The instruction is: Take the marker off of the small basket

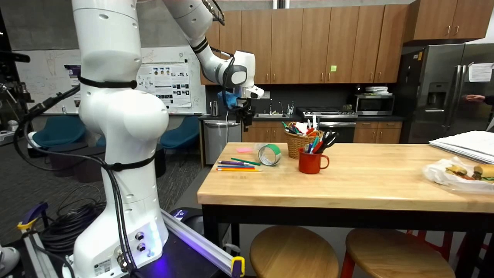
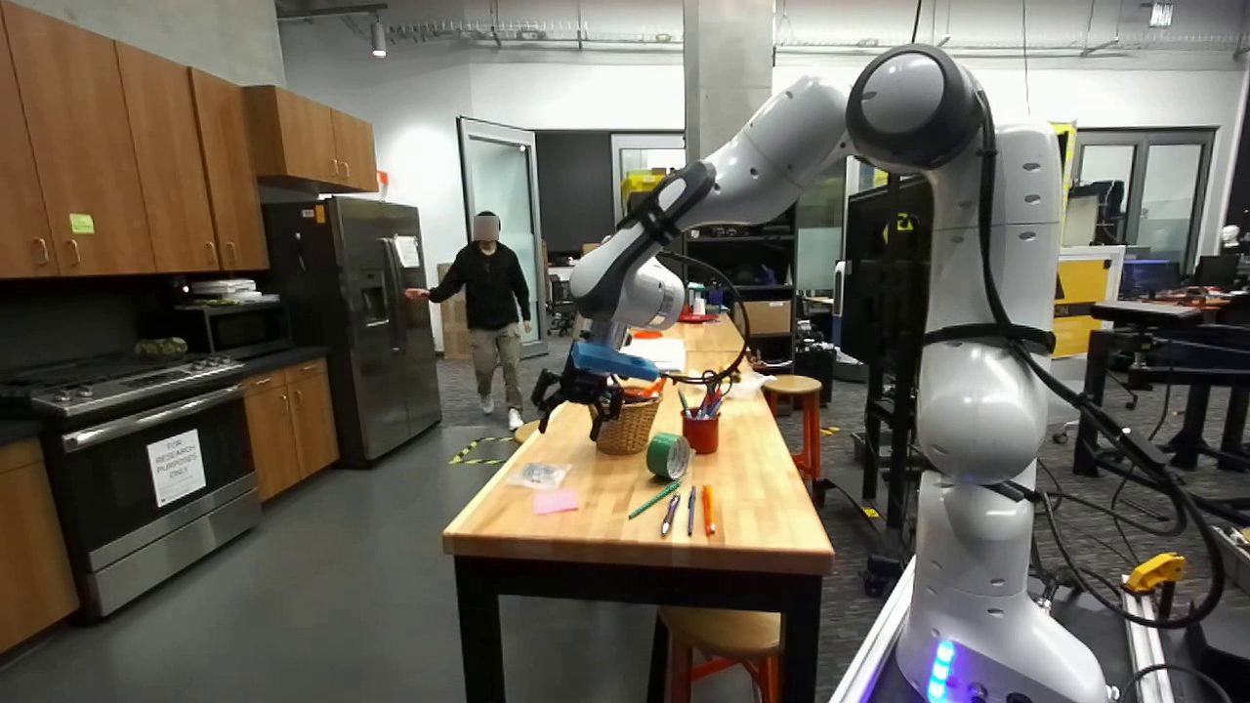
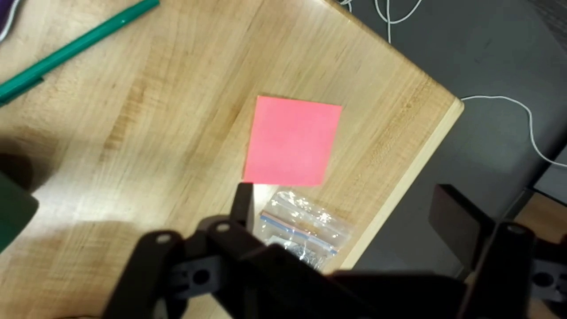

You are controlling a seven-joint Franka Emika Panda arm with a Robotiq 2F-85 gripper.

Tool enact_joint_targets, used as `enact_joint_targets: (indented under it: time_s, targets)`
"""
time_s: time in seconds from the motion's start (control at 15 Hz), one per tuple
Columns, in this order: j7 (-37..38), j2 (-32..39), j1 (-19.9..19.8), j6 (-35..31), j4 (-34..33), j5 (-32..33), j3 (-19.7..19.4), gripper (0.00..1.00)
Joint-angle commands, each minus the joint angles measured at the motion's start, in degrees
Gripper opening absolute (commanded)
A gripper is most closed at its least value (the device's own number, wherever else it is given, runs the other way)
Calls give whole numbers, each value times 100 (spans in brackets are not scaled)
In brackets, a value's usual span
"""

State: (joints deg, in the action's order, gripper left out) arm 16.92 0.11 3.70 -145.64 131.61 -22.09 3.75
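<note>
The red mug-shaped holder (image 1: 308, 163) stands upright on the wooden table and also shows in an exterior view (image 2: 700, 434). Several pens and markers (image 1: 315, 144) and dark-handled scissors stick out of its top. My gripper (image 1: 246, 122) hangs above the table's far edge, away from the red holder; it also shows in an exterior view (image 2: 569, 428). In the wrist view the gripper's (image 3: 344, 190) fingers are wide apart with nothing between them. The red holder is out of the wrist view.
A wicker basket (image 1: 295, 146) full of pens stands beside the red holder. A green tape roll (image 2: 668, 456) and several loose pens (image 1: 236, 166) lie nearby. A pink note (image 3: 293, 141) and plastic bag (image 3: 301, 230) lie near the table edge (image 3: 412, 170). A wrapped sandwich (image 1: 461, 173) lies farther along.
</note>
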Motion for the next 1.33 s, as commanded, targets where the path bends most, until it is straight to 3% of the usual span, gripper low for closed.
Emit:
enact_joint_targets:
  time_s: [0.0,0.87,1.27]
  targets:
    - [-328,-424,-16,459,204,159,-20,100]
    - [-1837,-1192,-127,3283,-7,1219,-269,100]
    - [-2472,-1317,-125,4088,-215,1650,-341,100]
